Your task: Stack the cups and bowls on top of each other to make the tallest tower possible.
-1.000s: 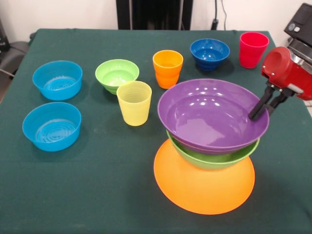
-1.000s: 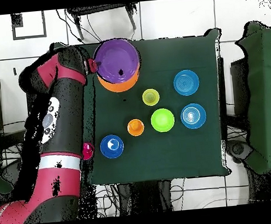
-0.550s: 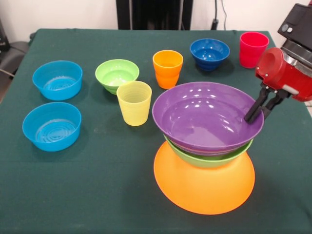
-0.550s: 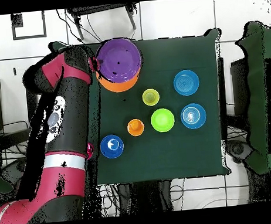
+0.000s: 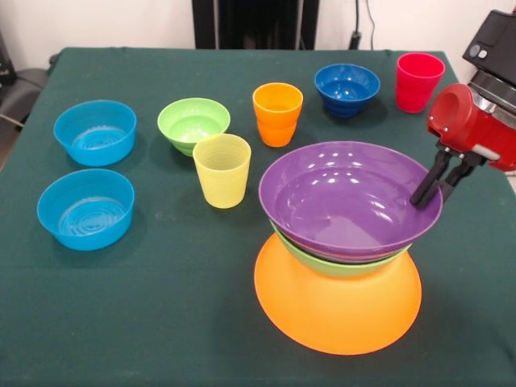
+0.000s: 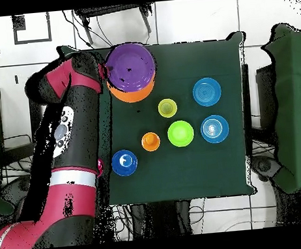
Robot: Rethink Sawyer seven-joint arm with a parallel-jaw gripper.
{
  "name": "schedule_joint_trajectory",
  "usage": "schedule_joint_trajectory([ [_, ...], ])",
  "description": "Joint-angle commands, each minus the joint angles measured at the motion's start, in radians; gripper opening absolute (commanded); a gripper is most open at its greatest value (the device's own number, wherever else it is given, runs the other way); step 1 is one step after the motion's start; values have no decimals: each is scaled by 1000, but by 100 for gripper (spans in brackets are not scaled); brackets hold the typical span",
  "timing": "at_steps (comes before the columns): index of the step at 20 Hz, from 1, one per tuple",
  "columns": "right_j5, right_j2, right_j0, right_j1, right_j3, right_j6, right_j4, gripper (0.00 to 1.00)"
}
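The tower stands at the front right: a huge orange bowl (image 5: 339,310) upside down, a large green bowl (image 5: 339,264) on it, and a large purple bowl (image 5: 347,201) nested on top. My gripper (image 5: 427,193) is shut on the purple bowl's right rim, one finger inside and one outside. In the overhead view the purple bowl (image 6: 130,67) covers most of the stack, with my gripper (image 6: 104,71) at its left edge. The orange cup (image 5: 277,114), yellow cup (image 5: 222,171) and red cup (image 5: 418,82) stand upright on the cloth.
A small dark blue bowl (image 5: 347,89) sits beside the red cup at the back. The small green bowl (image 5: 193,125) and two light blue bowls (image 5: 95,133) (image 5: 85,209) are on the left. My arm (image 6: 76,136) runs along the table's right edge.
My gripper carried the purple bowl a little left, then back right and lower. It now sits deeper in the green bowl.
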Motion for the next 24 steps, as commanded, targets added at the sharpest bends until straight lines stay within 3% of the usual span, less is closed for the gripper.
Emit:
schedule_joint_trajectory([
  [1,-53,139,-27,7,83,-79,-46,100],
  [3,-58,157,-37,-3,96,-95,-38,100],
  [7,-13,99,-9,-7,94,-8,-38,100],
  [18,22,112,-13,-42,109,-55,-34,100],
  [24,-24,164,-37,-116,196,-109,-22,100],
])
